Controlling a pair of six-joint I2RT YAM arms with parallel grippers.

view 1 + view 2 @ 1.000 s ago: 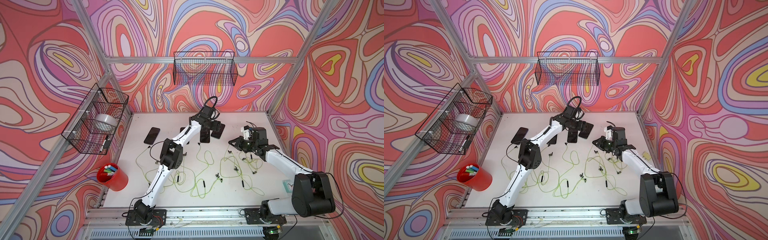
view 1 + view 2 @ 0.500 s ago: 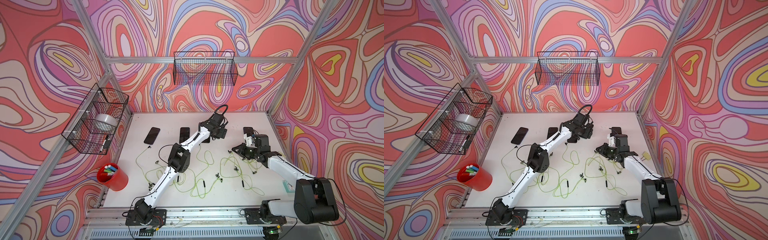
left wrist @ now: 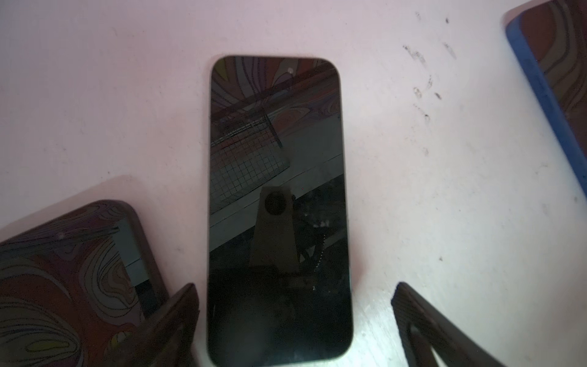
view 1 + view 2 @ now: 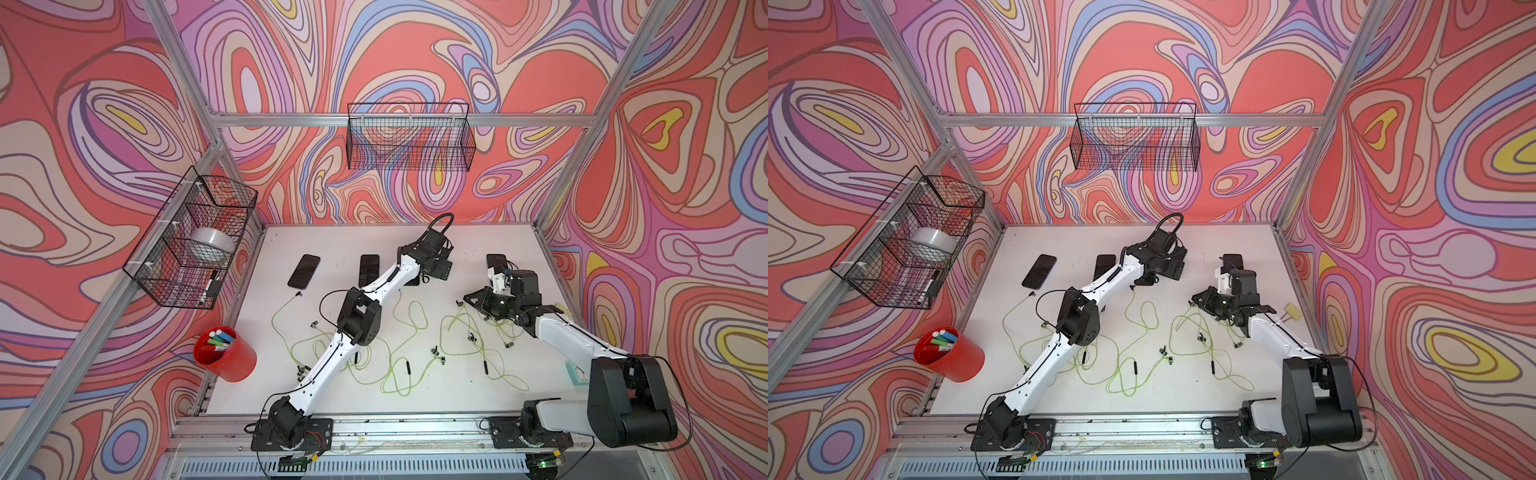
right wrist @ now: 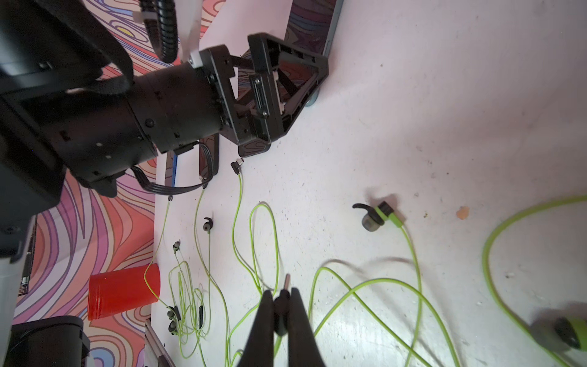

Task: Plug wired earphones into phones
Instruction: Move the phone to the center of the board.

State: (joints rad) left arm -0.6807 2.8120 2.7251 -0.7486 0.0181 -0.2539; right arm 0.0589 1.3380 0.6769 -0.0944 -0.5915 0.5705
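The left gripper point(image 3: 295, 286) is spread wide, straddling a phone point(image 3: 276, 143) lying flat on the white table point(image 3: 444, 222); contact is unclear in the blur. The right gripper point(image 5: 281, 294) is pinching the plug point(image 5: 286, 282) of the green earphones point(image 5: 392, 218), low over loose cables. More phones point(image 4: 304, 271) lie in a row toward the back wall.

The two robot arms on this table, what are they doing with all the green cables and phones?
They are plugging earphones into phones. The right gripper is shut on the small plug of one pair. The left gripper is open, its fingers on either side of a phone that lies flat on the table. Other earphones lie loose in front of the phones. The held plug is not yet in any phone.
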